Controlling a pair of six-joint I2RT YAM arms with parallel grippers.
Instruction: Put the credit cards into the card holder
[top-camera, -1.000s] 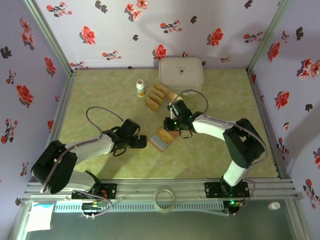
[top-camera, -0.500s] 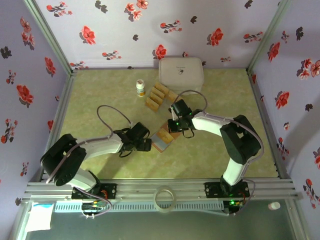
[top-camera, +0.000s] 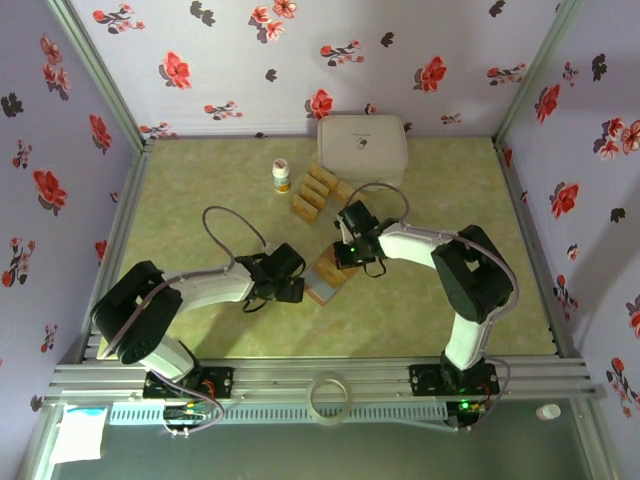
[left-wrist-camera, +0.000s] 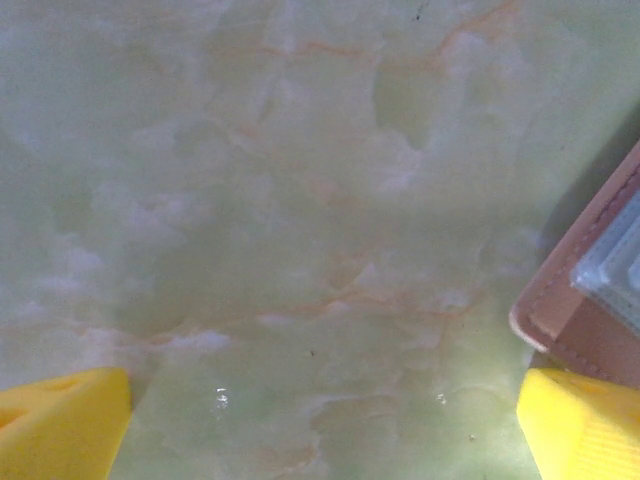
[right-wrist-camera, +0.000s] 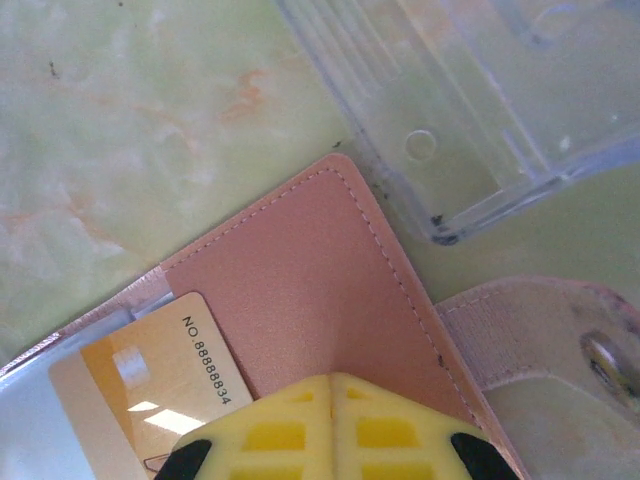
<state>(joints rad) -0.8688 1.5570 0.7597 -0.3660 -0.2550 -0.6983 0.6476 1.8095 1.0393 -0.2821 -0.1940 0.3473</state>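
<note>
overhead, finds card holder between both arms, loose credit cards rowed beyond it. at right wrist, sees right gripper pressed shut over holder, one gold card pocketed. at left wrist, sees left gripper spread wide beside holder's edge.

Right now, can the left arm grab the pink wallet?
Probably yes. The left gripper is open and low over the bare table, and the wallet lies right beside it with nothing in between.
</note>
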